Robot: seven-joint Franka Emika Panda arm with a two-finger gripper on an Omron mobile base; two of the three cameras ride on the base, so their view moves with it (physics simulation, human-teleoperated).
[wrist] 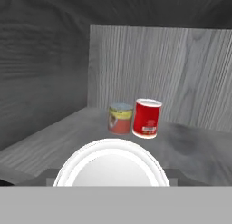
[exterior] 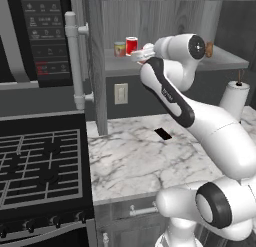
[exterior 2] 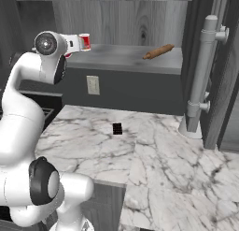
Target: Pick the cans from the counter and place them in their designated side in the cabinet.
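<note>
Hand view: a pale round can top (wrist: 112,166) sits right at the bottom, where my fingertips should be. Both base views show a red sliver under the gripper (exterior: 142,55). Judged: the gripper is clamped on the plain red can, held up at the mouth of the cabinet (exterior: 95,66) over the front edge of the shelf board (wrist: 190,150). The fingertips themselves are hidden behind the can.

Labelled red can (wrist: 147,118) stands upright on the shelf, deep in the corner by the upright wood panel (wrist: 131,64). A tan-banded can (wrist: 120,119) is just beside it, nearer the panel, possibly touching; I cannot tell.

Step in hand: placing the second can; I judge the task to be in its last stage. Next move calls for carrying the held can forward over the board, lowering it upright near the two standing cans without knocking them, then parting the gripper. Risk: space in that corner is tight, and a nudge could topple the labelled can.

Shelf: flat grey wood grain. A rolling pin (exterior 2: 158,51) lies at the far end, well apart from the cans.

Below: the marble bench (exterior: 135,161) carries a small black mark (exterior: 163,134). A wall outlet (exterior: 121,93) sits under the shelf and a black gas stovetop (exterior: 40,166) adjoins the bench.
</note>
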